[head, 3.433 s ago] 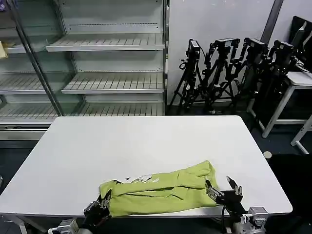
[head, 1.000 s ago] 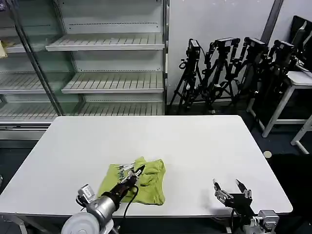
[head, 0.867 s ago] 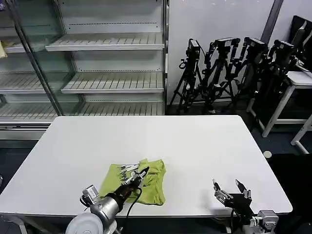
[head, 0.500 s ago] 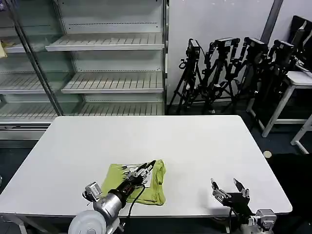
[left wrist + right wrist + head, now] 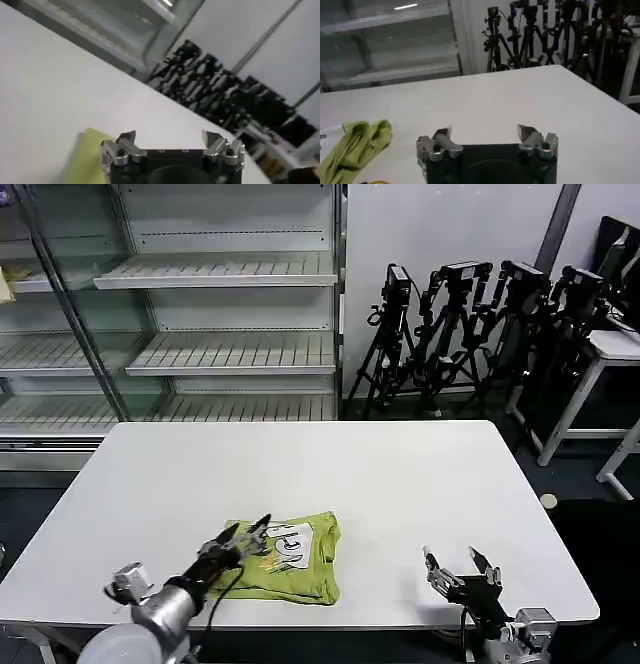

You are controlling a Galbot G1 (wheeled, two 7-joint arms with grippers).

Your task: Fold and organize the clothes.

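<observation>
Head view: left gripper is raised well above the left part of the lime yellow-green cotton T-shirt, fingers spread apart, nothing in them. Right gripper hovers low over bare white tabletop near the front-right corner, well apart from the shirt, fingers also spread and empty.

Shirt is a compact folded bundle lying near the front edge of the tabletop, left of centre, white/grey print facing up.

Handling, my read: light, limp, no stiffness. Layers will likely slide over each other and the fold will sag or open if lifted from one point. Not fragile. Best hold is probably a pinch through all layers at a folded edge or corner, one gripper per side, or press flat and drag instead of lifting.
</observation>
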